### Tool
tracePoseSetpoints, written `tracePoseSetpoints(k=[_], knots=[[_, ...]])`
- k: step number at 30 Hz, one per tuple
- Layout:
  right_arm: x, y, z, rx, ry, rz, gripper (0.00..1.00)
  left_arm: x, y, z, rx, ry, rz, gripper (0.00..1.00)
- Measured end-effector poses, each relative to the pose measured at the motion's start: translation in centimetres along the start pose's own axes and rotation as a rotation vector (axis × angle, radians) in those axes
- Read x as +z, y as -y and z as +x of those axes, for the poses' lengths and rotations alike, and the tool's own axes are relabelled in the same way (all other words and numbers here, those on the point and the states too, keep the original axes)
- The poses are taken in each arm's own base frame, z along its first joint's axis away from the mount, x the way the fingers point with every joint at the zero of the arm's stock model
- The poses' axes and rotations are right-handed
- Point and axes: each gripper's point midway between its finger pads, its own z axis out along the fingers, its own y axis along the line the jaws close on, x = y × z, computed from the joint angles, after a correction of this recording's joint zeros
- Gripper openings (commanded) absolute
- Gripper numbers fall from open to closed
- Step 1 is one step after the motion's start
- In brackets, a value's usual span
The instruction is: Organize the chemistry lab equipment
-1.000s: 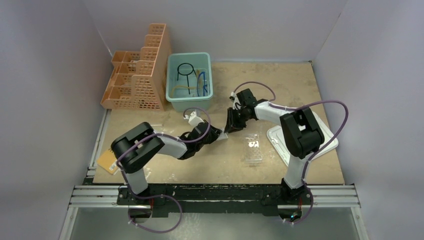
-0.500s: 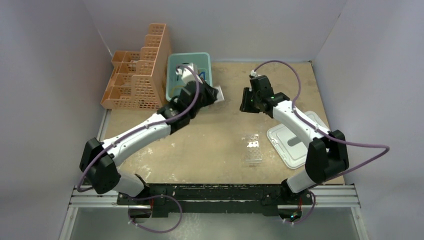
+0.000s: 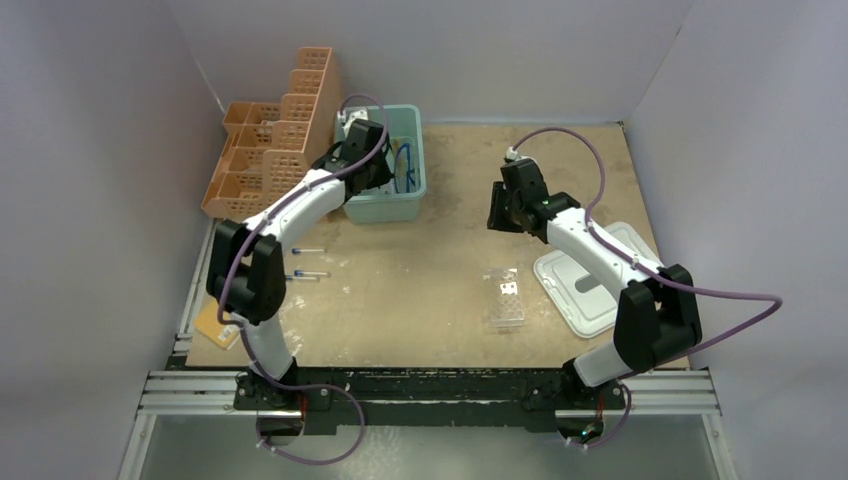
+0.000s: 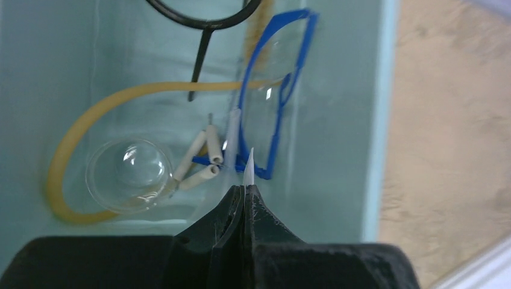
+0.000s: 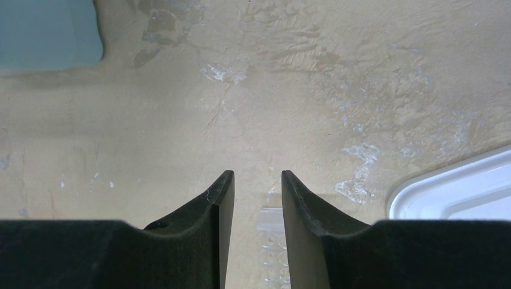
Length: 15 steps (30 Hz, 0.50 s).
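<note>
Looks like a lab test cell: plain white walls [image 3: 100, 100] boxing in a scuffed board table [image 3: 430, 290], and inside the green bin [image 3: 385, 208] at its back, goggles [image 4: 265, 102], amber hose [image 4: 138, 90], a glass dish [image 4: 128, 174] (chemistry gear).

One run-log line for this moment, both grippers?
left gripper: shut on thin slip, over bin | right gripper: open, empty, over table
</note>
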Motion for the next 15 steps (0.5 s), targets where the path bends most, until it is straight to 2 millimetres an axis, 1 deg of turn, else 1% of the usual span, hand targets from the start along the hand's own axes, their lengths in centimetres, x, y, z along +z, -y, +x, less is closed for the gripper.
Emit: tracePoseSetpoints(k=[2, 4, 6, 9, 11, 12, 15], knots=[[0.1, 0.3, 0.0, 0.000, 0.004, 0.013, 0.37, 1.8, -1.4, 1.4, 0.019, -0.058, -0.033, 0.00], [0.1, 0.5, 0.0, -0.002, 0.009, 0.026, 0.38, 3.1, -2.4, 2.2, 0.027, -0.093, -0.043, 0.00], [0.2, 0.6, -0.1, -0.003, 0.014, 0.032, 0.38, 3.9, -3.1, 2.6, 0.021, -0.121, -0.037, 0.00], [0.2, 0.8, -0.2, -0.011, 0.017, 0.038, 0.38, 4.4, -3.7, 1.9, 0.000, -0.128, -0.014, 0.01], [0.2, 0.9, -0.2, -0.019, 0.018, 0.043, 0.38, 4.6, -3.7, 0.9, -0.008, -0.113, 0.005, 0.05], [0.3, 0.9, -0.3, -0.022, 0.021, 0.046, 0.38, 4.6, -3.7, 0.5, -0.009, -0.107, 0.011, 0.08], [0.7, 1.1, -0.2, -0.038, 0.020, 0.058, 0.38, 4.7, -3.3, -0.7, -0.008, -0.084, 0.031, 0.24]])
